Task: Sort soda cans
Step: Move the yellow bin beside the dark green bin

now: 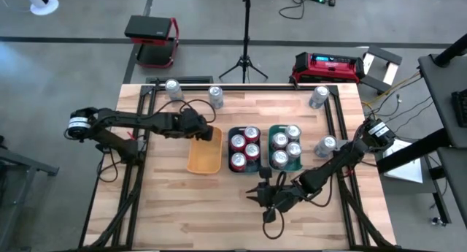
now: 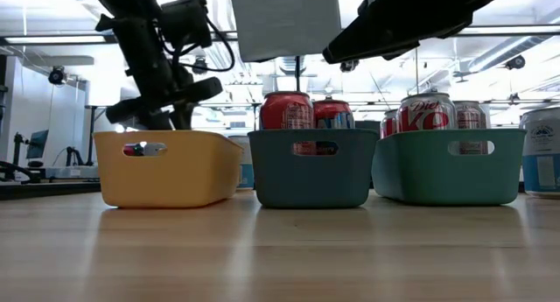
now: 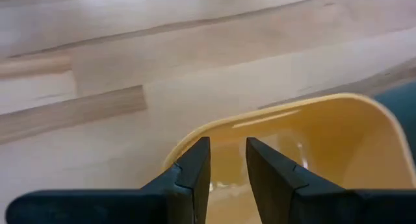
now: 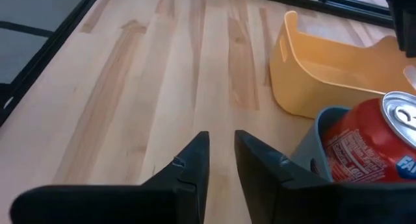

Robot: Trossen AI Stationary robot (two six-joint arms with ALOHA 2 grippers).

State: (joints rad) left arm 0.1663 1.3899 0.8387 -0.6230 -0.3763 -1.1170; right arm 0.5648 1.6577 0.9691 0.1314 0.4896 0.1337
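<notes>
Three trays are sitting side by side in the middle of the wooden surface point(image 1: 175, 208). The yellow tray point(image 1: 204, 153) is showing no can inside in the high view. The middle tray point(image 1: 245, 148) is carrying four red cans point(image 1: 245, 147). One of them, seen in the right wrist view, is bearing white letters that look like "FA", probably Fanta, though the rest is cut off. The green tray point(image 1: 285, 148) is holding four silver-grey cans point(image 1: 286, 147); in the low view one is showing red script reading "Diet" above part of a Coke logo. Four loose cans are standing on the surface: two near the far left edge point(image 1: 173, 88) point(image 1: 216, 96), one near the far right corner point(image 1: 319, 97), and one just right of the green tray point(image 1: 325, 146).

The left claw point(image 1: 207, 134) is hovering over the far end of the yellow tray, its fingers nearly together and grasping nothing. The right claw point(image 1: 257, 193) is hanging low over the near part of the surface in front of the trays, also narrowly parted and empty.
</notes>
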